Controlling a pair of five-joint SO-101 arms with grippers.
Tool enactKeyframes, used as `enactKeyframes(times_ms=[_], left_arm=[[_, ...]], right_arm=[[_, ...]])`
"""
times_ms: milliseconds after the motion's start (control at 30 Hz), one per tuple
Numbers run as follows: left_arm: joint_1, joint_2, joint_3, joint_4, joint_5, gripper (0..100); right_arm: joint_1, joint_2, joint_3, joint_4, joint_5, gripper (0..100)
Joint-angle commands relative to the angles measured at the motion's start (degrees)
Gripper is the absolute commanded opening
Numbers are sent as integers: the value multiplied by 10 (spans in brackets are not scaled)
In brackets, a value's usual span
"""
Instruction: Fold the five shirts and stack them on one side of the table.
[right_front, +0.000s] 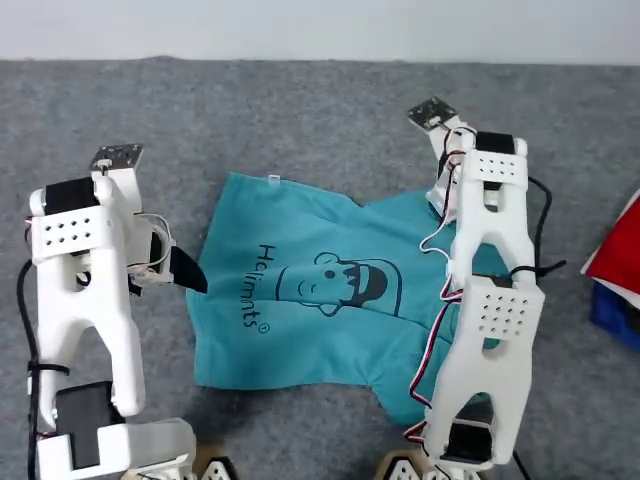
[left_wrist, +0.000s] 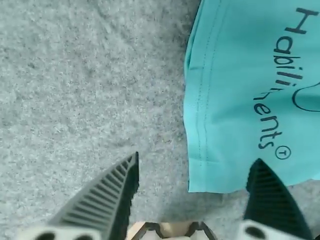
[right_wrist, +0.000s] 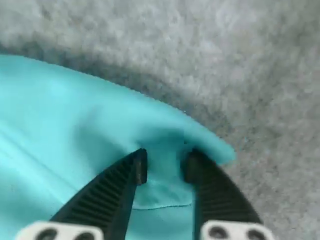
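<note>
A teal shirt (right_front: 310, 290) with a dark printed figure lies spread flat on the grey carpeted table. My left gripper (left_wrist: 196, 167) hovers open just off the shirt's hem corner (left_wrist: 200, 185), fingers wide apart over bare carpet; the high view shows the left gripper (right_front: 185, 270) at the shirt's left edge. My right gripper (right_wrist: 165, 162) sits at the shirt's sleeve edge (right_wrist: 210, 145), its fingers drawn close on a raised ridge of teal cloth. From above, the right arm (right_front: 490, 300) covers the shirt's right side.
Red cloth (right_front: 622, 255) over blue cloth (right_front: 612, 312) lies at the table's right edge. Grey carpet (right_front: 300, 120) stretches open behind the shirt. The arms' bases stand at the near edge.
</note>
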Motion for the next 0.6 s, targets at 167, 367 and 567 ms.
enactKeyframes(times_ms=[167, 367, 567], left_arm=[[1, -28, 2, 18, 8, 332], [1, -28, 2, 18, 8, 332], [1, -25, 2, 17, 8, 332]], right_arm=[[6, -47, -39, 40, 15, 8], [0, -103, -40, 153, 60, 9], [22, -180, 38, 256, 106, 9]])
